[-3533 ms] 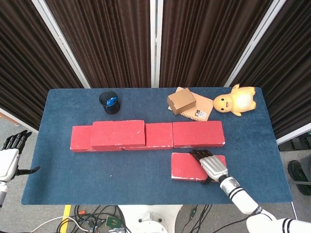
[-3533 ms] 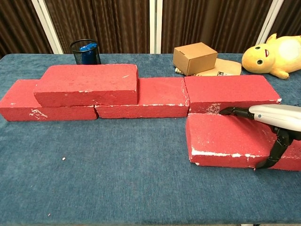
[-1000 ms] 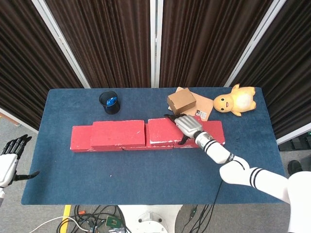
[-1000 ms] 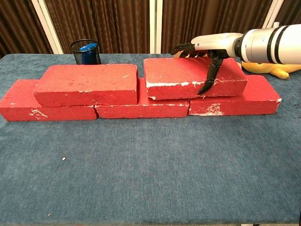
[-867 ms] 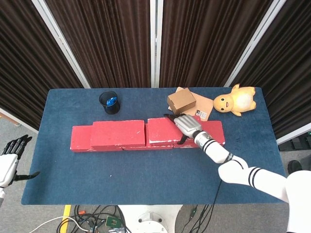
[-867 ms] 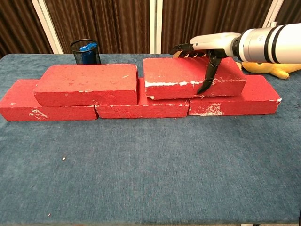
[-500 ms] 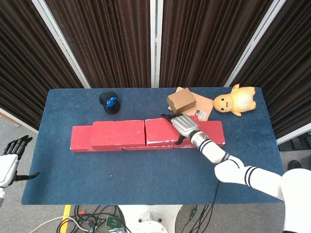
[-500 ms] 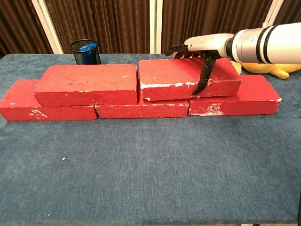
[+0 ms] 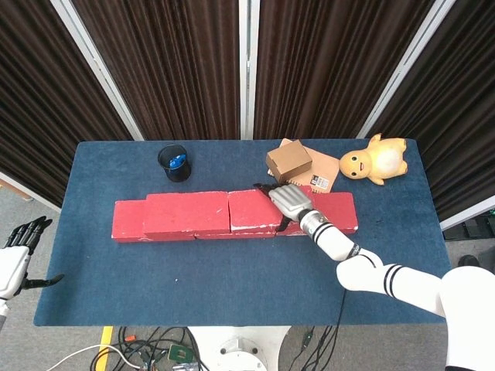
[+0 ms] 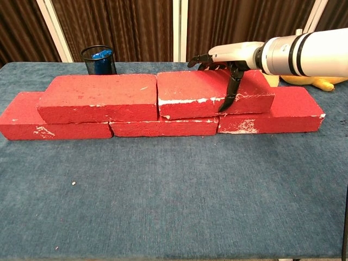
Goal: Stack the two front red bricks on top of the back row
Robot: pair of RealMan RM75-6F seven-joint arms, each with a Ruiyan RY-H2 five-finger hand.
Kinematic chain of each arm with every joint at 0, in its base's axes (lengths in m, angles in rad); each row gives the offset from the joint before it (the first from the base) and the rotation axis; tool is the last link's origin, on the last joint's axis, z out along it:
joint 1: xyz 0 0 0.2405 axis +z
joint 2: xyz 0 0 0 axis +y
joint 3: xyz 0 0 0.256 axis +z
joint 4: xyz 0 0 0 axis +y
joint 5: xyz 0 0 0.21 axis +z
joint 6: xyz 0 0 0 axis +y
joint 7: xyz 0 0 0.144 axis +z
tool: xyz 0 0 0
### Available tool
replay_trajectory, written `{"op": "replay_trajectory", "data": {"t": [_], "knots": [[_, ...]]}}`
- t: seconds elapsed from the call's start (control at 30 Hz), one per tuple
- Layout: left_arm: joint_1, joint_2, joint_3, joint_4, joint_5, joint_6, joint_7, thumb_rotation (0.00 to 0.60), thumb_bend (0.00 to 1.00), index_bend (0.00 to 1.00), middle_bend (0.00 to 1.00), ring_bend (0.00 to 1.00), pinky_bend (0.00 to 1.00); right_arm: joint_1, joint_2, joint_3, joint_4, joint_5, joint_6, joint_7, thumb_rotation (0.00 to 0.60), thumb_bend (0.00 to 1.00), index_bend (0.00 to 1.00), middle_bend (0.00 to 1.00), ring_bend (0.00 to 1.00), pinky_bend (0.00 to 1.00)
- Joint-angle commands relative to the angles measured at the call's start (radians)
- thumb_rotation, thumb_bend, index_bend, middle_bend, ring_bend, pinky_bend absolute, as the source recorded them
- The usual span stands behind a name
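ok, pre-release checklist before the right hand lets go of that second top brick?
1. Right hand grips second top brick: ok.
2. Brick sits on back row, spanning two lower bricks: ok.
3. Its left end against first top brick: ok in the chest view, seam looks closed.
4. Brick fully seated and level: cannot tell.
5. Left hand off the table, out of the way: ok.
6. Cardboard box behind the hand, apart from the withdrawal path: ok.

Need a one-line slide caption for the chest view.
Right hand grips the second red brick atop the back row, beside the first stacked brick.
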Motion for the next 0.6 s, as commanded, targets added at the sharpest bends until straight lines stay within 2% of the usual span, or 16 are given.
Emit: {"op": "replay_trajectory", "data": {"t": [0.03,0.6], "knots": [[0.0,0.0,0.0,0.0,0.001,0.001,-0.001,0.6,0.03,0.01,0.0,0.0,0.0,0.002,-0.002,-0.003,0.001,0.005,0.002,-0.004,0.6,0.0,0.0,0.16,0.17,0.16],[-0.003,-0.001,0.001,0.007,0.002,-0.005,-0.011,0.6,0.03,0.01,0.0,0.0,0.0,0.016,-0.003,-0.014,0.004,0.044,0.002,-0.022,0.6,0.0,0.0,0.15,0.16,0.17]]}}
